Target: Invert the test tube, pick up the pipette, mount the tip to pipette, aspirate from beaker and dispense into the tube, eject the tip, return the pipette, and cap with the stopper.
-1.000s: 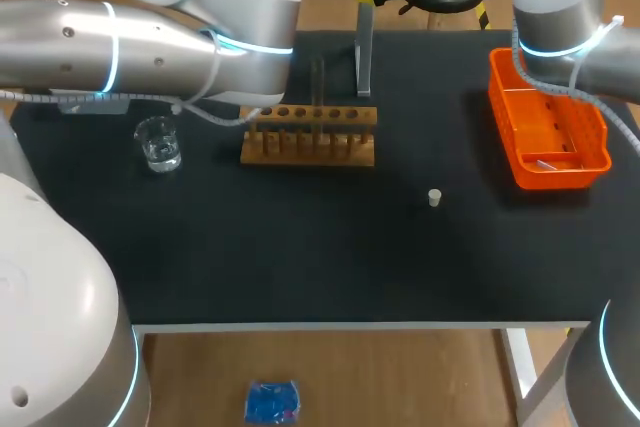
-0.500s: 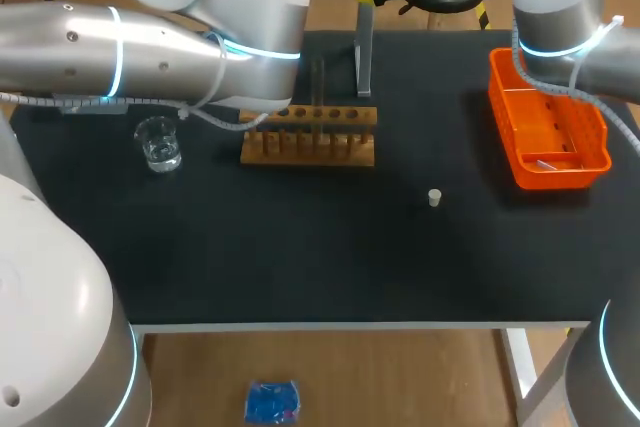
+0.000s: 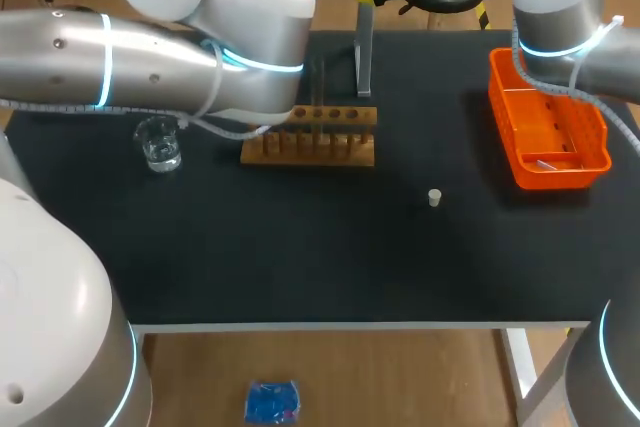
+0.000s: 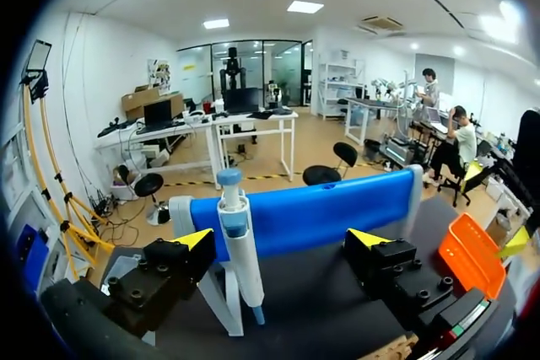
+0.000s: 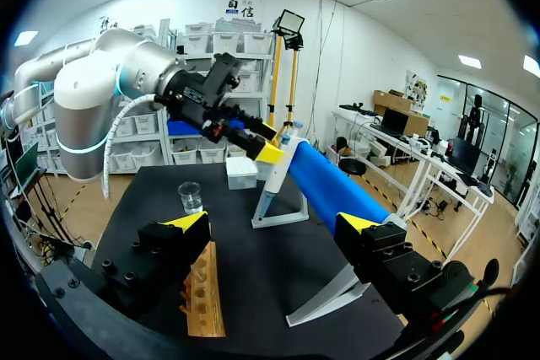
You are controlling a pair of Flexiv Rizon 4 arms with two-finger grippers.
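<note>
My left gripper [image 4: 282, 239] is open. The white and blue pipette [image 4: 237, 246] hangs on its white stand just ahead, between the fingers and nearer one of them, untouched. The right wrist view shows that same gripper [image 5: 257, 142] beside the pipette [image 5: 272, 176]. My right gripper [image 5: 272, 223] is open and empty above the table's far side, behind and to the right of the wooden rack [image 5: 202, 297]. A thin tube [image 3: 320, 82] stands upright in the rack [image 3: 310, 135]. The glass beaker [image 3: 160, 142] is left of the rack. The small white stopper [image 3: 434, 197] lies on the black mat.
An orange tray [image 3: 548, 132] sits at the right side under my right arm [image 3: 560, 7]. The pipette stand [image 3: 364, 47] rises behind the rack. My left arm [image 3: 150, 57] spans the left half, above the beaker and the rack's left end.
My left arm has shifted to the right and a little nearer the front, covering more of the rack's left end. The right arm, rack, beaker and stopper have stayed put.
</note>
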